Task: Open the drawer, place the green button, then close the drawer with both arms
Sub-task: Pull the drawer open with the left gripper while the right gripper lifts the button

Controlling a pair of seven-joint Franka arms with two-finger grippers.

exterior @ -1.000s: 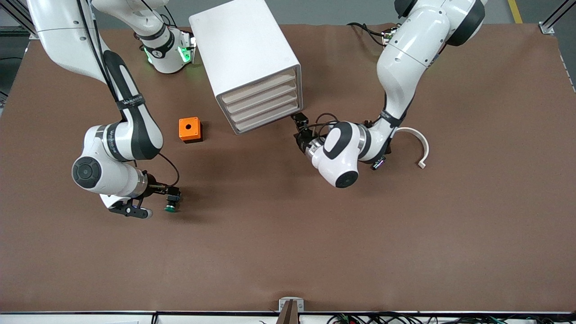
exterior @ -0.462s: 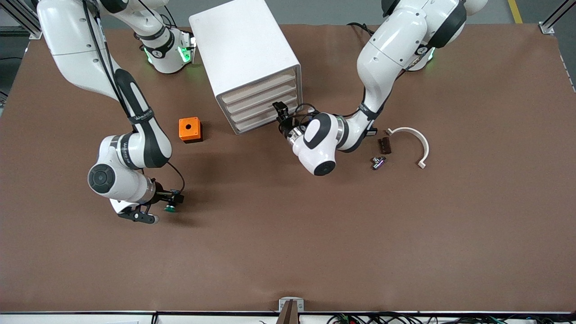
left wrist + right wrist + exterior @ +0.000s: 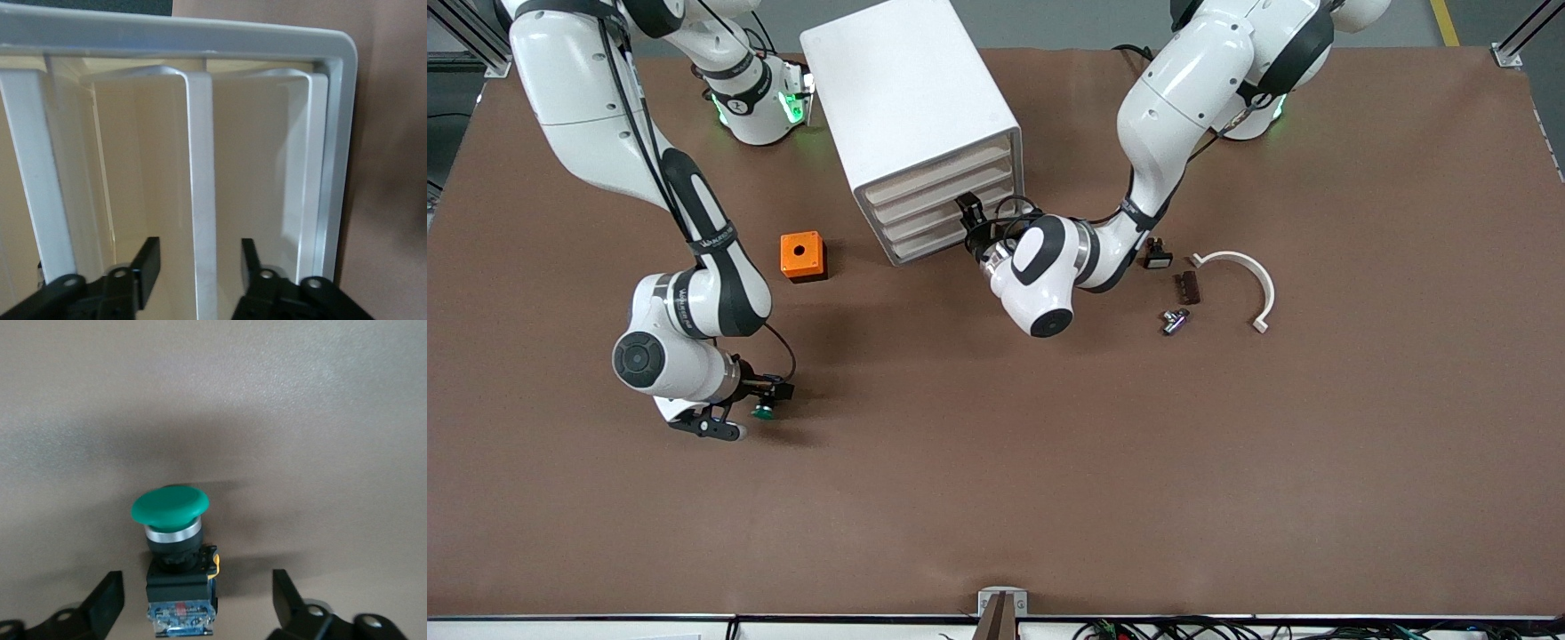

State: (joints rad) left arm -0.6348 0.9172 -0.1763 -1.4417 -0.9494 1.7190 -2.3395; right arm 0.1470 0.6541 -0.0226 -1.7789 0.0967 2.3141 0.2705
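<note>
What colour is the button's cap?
Green, on the button, with a black-and-blue body below; clearest in the right wrist view.

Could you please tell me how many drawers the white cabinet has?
4, stacked in the cabinet front: top drawer, second drawer, third drawer at the left gripper, bottom drawer.

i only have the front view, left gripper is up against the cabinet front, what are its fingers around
Observer: In the left wrist view the left gripper has a finger on each side of a white drawer-front bar, with gaps to it.
Operator: ok and the right one, is it on the green button yet
Observer: No. In the right wrist view the button sits between the open fingers of the right gripper, untouched.
Operator: button upright or tipped
Observer: It lies on its side on the table, green cap pointing away from the gripper.
</note>
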